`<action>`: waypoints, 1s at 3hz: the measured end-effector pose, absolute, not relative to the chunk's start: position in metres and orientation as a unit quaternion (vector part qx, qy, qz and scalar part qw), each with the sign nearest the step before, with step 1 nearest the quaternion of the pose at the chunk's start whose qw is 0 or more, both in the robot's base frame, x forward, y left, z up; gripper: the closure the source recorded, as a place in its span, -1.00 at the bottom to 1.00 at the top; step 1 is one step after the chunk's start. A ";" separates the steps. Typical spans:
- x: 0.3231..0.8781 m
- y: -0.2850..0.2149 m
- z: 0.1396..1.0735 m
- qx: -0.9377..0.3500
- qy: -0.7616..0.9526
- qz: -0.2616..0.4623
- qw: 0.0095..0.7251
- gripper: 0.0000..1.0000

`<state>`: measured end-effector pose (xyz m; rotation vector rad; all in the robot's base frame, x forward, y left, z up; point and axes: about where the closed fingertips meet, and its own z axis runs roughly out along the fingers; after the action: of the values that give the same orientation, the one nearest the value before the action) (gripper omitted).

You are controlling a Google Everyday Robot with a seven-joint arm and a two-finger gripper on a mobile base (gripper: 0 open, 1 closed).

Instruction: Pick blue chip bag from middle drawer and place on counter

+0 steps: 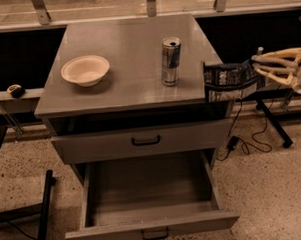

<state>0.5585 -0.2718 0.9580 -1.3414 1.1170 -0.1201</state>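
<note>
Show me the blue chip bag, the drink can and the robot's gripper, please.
blue chip bag [228, 81], camera view, middle of its dark foil face.
drink can [170, 61], camera view, middle of its side.
gripper [261, 68], camera view, between its fingertips, beside the counter [127, 43] at its right edge, clamped on the bag.

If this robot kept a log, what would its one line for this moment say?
gripper: beside counter right edge, shut on blue chip bag | bag: not yet set down | middle drawer: open, empty
</note>
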 end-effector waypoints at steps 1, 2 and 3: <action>0.579 -0.258 1.008 -0.596 0.470 -0.074 0.647 1.00; 0.632 -0.200 1.090 -0.615 0.436 -0.096 0.650 1.00; 0.633 -0.199 1.089 -0.616 0.436 -0.095 0.650 1.00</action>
<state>0.6331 -0.1986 1.0890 -1.3987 0.9898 -0.2162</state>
